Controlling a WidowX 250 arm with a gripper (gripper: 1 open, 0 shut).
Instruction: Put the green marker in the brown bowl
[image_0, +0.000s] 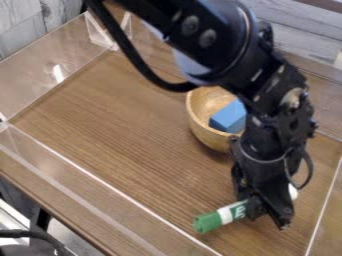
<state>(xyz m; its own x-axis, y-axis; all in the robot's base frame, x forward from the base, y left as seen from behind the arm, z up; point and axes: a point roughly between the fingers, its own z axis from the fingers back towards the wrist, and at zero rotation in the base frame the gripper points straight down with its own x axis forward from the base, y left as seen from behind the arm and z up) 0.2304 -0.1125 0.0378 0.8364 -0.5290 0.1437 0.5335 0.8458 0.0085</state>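
Your slim white marker with the green cap (223, 217) is lying flat on the wooden bench (120, 125), down at the near right corner, green end pointing toward the near edge and the white barrel running up and to the right. The middle of that barrel disappears right under your black claw (270, 212). The claw points straight down onto it, fingers low at the bench surface and set on either side of the barrel. From this angle I cannot tell how far the fingers are closed, or whether they have a grip on the marker; the arm's own bulk hides the contact.

Further back, well apart from the marker, sits the round light-brown wooden bowl (206, 122) with its thick rim. Your black arm (221, 55) crosses in front of its right side. Inside the bowl you can see a small blue block (230, 116) resting against the tan interior.

All of this stands within a clear plastic wall (54, 160) that rings the bench; the marker lies just inside its near edge.
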